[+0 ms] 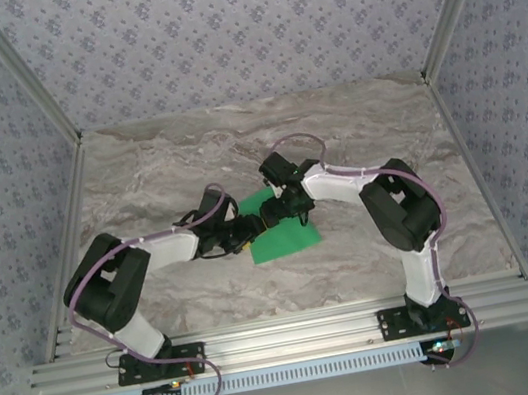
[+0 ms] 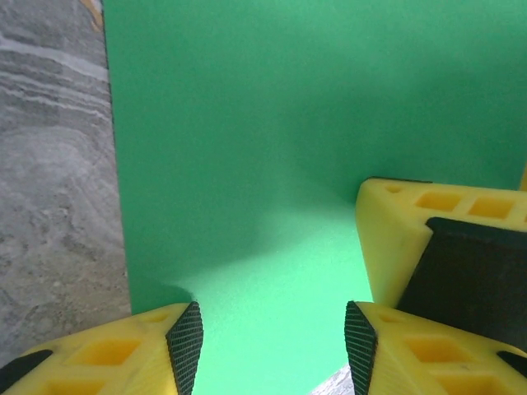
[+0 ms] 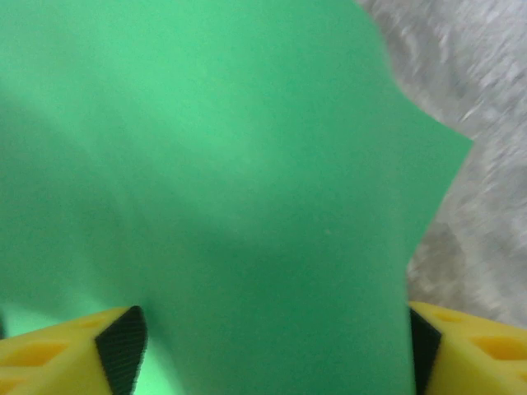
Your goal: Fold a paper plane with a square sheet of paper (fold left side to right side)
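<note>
Square sheet of paper (image 1: 289, 240) is lying on marbled table (image 1: 177, 161) just below centre of top view, bright green, its upper left part sitting under both arm tips. Left gripper (image 1: 253, 232) is sitting at the sheet's left edge. In left wrist view left gripper (image 2: 272, 344) is standing part open with green paper showing flat between the jaws, nothing pinched, table strip at frame left. Yellow finger (image 2: 395, 239) of the other arm is resting at right of that view. Right gripper (image 1: 282, 211) is hovering over the sheet's middle. In right wrist view right gripper (image 3: 276, 346) is gaping wide, paper bulging between the jaws, one corner pointing to frame right, no grip visible
</note>
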